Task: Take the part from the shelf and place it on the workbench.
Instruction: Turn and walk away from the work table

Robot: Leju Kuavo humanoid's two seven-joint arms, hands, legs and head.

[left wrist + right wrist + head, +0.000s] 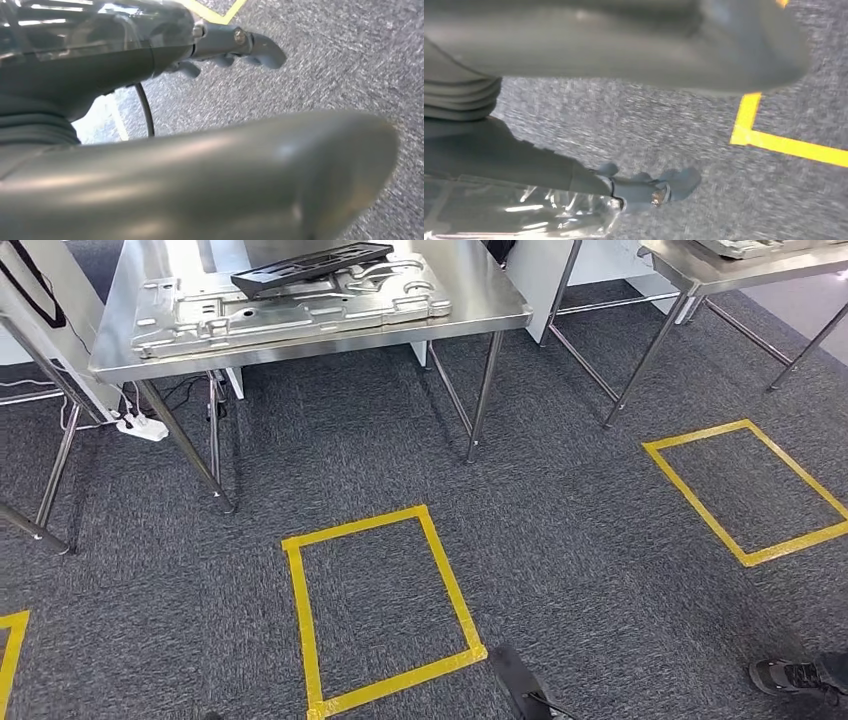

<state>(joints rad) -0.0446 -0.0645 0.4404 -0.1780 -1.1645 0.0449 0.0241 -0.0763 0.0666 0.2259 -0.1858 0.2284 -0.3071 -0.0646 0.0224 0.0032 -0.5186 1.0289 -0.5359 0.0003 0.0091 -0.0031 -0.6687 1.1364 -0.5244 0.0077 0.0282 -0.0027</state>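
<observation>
Two steel-topped stands show in the head view, and the larger one, the bench [480,300], fills the upper left with grey carpet [560,530] spread below it. On that bench lies a big pressed metal panel [300,310], its long axis running across the picture, and a black frame-like piece [310,265] rests on top of it, tilted a little along much the same line. Whether either is the part the task means I cannot tell; no shelf is to be seen, so the part's place is not settled by these views. A second table [700,265] is cut off at the upper right corner, with something pale on it too clipped to name. Yellow tape rectangles [380,610] mark the floor, one nearly underfoot. A person's shoe [790,675] sits at the lower right edge.

Both arms appear to hang low, wrist cameras looking at carpet. The left hand [235,47] has its fingers loosely apart and grips nothing; the right hand [649,187] looks the same, slack and empty. The bench lies ahead and somewhat to the left, so I judge the left hand marginally nearer, though both are well apart from it.
</observation>
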